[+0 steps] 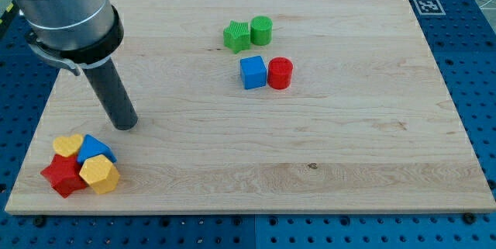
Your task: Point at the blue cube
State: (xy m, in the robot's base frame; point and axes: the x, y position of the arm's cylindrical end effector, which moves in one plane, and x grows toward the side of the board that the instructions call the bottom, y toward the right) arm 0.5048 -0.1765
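The blue cube (pixel 253 72) sits on the far half of the wooden board (pixel 349 148), a little right of the middle. A red cylinder (pixel 280 73) is touching or just beside its right face. Just beyond the pair, farther back, stand a green star (pixel 236 36) and a green cylinder (pixel 262 30), close together. Well apart from all this, at the near left corner, lies a tight cluster: a yellow heart (pixel 68 145), a second blue block (pixel 94 147) whose shape I cannot make out, a red star (pixel 63 176) and a yellow block (pixel 99 174). My tip (pixel 125 126) rests on the board just beyond that cluster, far to the left of the blue cube, holding nothing; being a plain rod, it has nothing that opens or closes. By my judgement the pointing is barely begun: the whole sweep rightward and slightly farther across open board remains, ending short of the cube's left or near face without nudging it.
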